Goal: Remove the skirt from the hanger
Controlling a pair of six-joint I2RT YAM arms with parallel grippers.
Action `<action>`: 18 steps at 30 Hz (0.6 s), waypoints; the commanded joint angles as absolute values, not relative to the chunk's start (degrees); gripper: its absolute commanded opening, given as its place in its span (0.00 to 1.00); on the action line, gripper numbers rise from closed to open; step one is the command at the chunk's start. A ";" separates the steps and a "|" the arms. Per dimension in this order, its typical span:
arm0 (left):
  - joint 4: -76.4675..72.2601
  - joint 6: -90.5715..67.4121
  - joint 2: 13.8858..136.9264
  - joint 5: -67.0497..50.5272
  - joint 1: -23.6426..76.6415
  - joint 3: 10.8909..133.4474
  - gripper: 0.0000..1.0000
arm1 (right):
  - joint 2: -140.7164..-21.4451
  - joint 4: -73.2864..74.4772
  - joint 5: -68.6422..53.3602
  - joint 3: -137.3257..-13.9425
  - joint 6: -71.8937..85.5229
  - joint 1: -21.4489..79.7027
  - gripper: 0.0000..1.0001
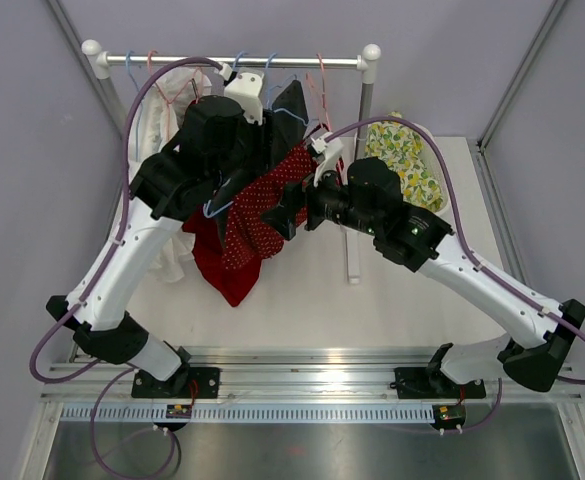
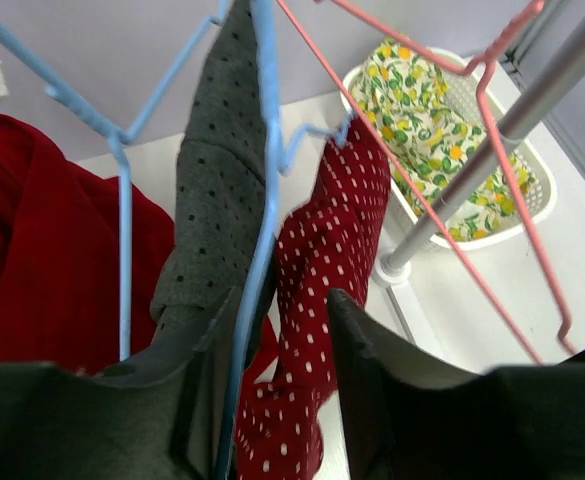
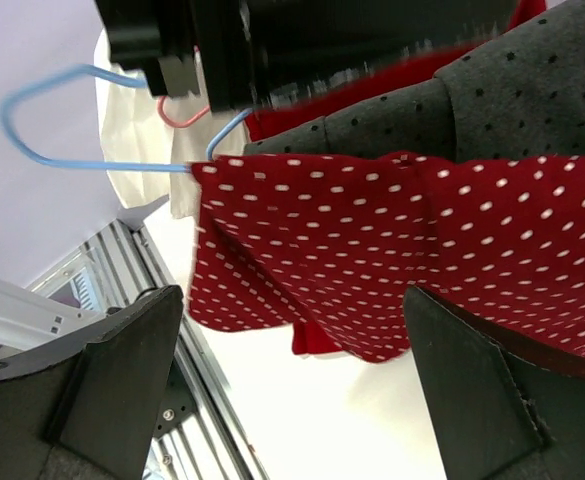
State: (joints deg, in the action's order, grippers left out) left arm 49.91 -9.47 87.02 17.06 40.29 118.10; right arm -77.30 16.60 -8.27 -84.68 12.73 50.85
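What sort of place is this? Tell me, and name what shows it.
Probably a robotics lab test cell, not a home: a small clothes rail on a white table, plain grey panels around it, two arms bolted to an aluminium rail.

Lemon-print cloth [image 2: 422, 120] in white basket [image 2: 534, 185]

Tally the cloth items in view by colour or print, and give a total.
white garment: 1
plain red garment: 1
grey dotted garment: 1
red polka-dot skirt: 1
lemon-print cloth: 1
Total: 5
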 commanded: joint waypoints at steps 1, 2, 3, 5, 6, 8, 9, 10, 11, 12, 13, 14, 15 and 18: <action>48.69 -9.49 87.10 13.54 40.61 118.21 0.49 | -73.83 16.00 -4.58 -83.76 11.25 51.06 0.99; 48.52 -9.49 87.36 13.10 40.61 118.47 0.49 | -73.65 16.00 -4.31 -83.50 11.16 51.15 0.99; 48.52 -9.41 87.80 12.75 40.61 118.65 0.49 | -73.39 16.00 -3.96 -82.97 11.16 51.07 1.00; 48.86 -9.23 88.42 11.43 40.61 119.61 0.56 | -72.78 15.91 -3.87 -82.44 11.16 51.06 0.99; 49.22 -9.14 89.20 11.08 40.61 120.23 0.64 | -72.69 16.08 -3.87 -82.09 11.34 51.15 0.99; 50.45 -9.14 90.00 10.55 40.61 122.16 0.61 | -72.33 16.08 -3.78 -81.65 11.43 51.15 0.99; 50.54 -9.14 90.44 10.55 40.61 122.52 0.52 | -72.33 16.00 -3.69 -81.13 11.60 51.07 1.00; 50.71 -9.14 90.70 10.72 40.61 122.78 0.29 | -71.99 15.82 -3.43 -80.86 11.69 51.06 0.99; 50.80 -9.14 90.96 11.07 40.61 123.31 0.26 | -71.90 15.73 -3.51 -80.60 11.69 51.06 0.99; 50.89 -9.14 91.05 11.25 40.61 123.40 0.23 | -71.63 15.56 -3.17 -80.07 11.78 51.06 0.99; 51.06 -9.05 91.40 11.16 40.61 123.57 0.18 | -71.46 15.56 -3.08 -79.81 11.78 51.06 0.99; 51.15 -9.14 91.58 11.25 40.61 123.92 0.17 | -71.37 15.47 -2.82 -79.63 11.78 51.06 0.99; 51.24 -9.14 91.84 11.25 40.61 124.01 0.16 | -71.19 15.47 -2.55 -79.28 11.78 51.15 0.99; 51.33 -9.49 92.55 11.60 40.61 124.10 0.00 | -70.84 15.56 -2.46 -78.66 11.69 51.15 0.99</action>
State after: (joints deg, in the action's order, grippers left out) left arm 51.99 -9.87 92.01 12.71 40.34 121.51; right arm -72.99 16.64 -4.05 -79.15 12.21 50.85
